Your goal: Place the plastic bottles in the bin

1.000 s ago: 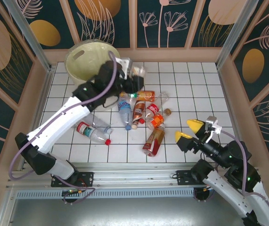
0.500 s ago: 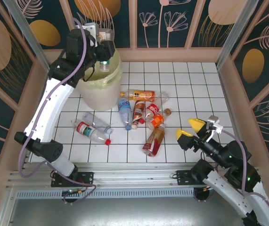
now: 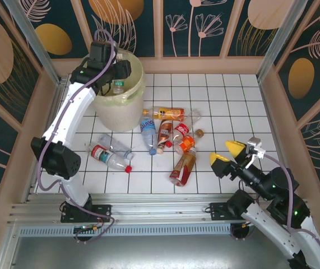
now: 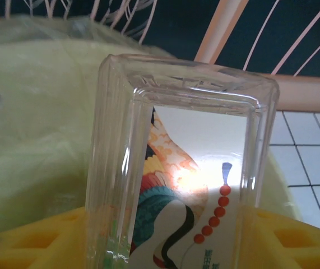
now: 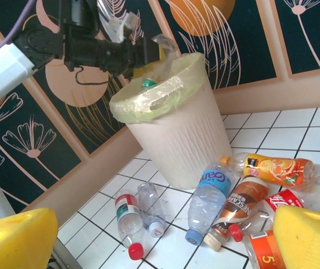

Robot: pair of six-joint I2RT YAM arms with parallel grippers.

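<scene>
One clear bottle (image 4: 182, 168) with a green label band is clamped between my left gripper's (image 3: 118, 77) yellow fingers (image 4: 31, 241). It sits right over the mouth of the bin (image 3: 120, 109), bag liner (image 4: 31, 123) just beneath. Bin contents: can't tell, my arm blocks it. My right gripper (image 3: 227, 156) is wide open, holding nothing. About nine loose bottles (image 3: 168, 114) lie on the tiles (image 3: 232, 106) ahead-left of it, near the bin's base.

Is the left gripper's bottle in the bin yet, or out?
Out: the left gripper clamps the clear bottle, green label band toward the lower end, over the lined bin.
</scene>
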